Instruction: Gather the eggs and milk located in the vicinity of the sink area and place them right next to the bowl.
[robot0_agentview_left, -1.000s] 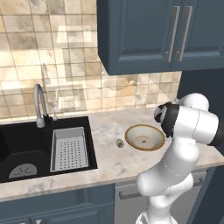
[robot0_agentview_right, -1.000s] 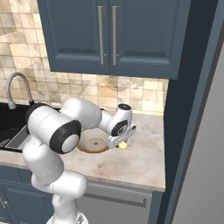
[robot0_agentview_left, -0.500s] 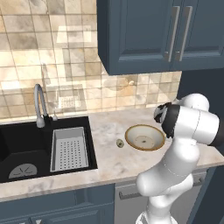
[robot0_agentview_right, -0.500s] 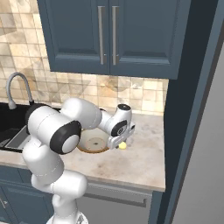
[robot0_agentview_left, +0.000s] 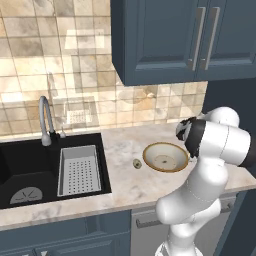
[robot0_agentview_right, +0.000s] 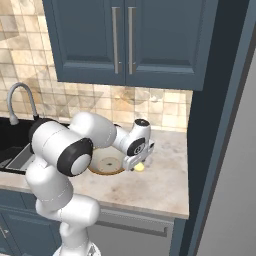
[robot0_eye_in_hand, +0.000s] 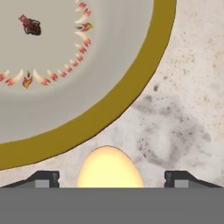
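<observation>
The jaws have just spread wide, clear of the pale yellow egg (robot0_eye_in_hand: 110, 168) between them; it now rests on the marble surface (robot0_eye_in_hand: 183, 109) just beside the brown-rimmed cream bowl (robot0_eye_in_hand: 131, 94), so the egg looks delivered.

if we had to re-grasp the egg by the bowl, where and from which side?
Across the egg's widest middle, coming straight down from above. It lies on the counter just outside the bowl's rim, and the open gripper already straddles it with fingertips on either side.

Egg (robot0_eye_in_hand: 109, 167) on counter (robot0_eye_in_hand: 183, 109), just beside bowl (robot0_eye_in_hand: 131, 94).
</observation>
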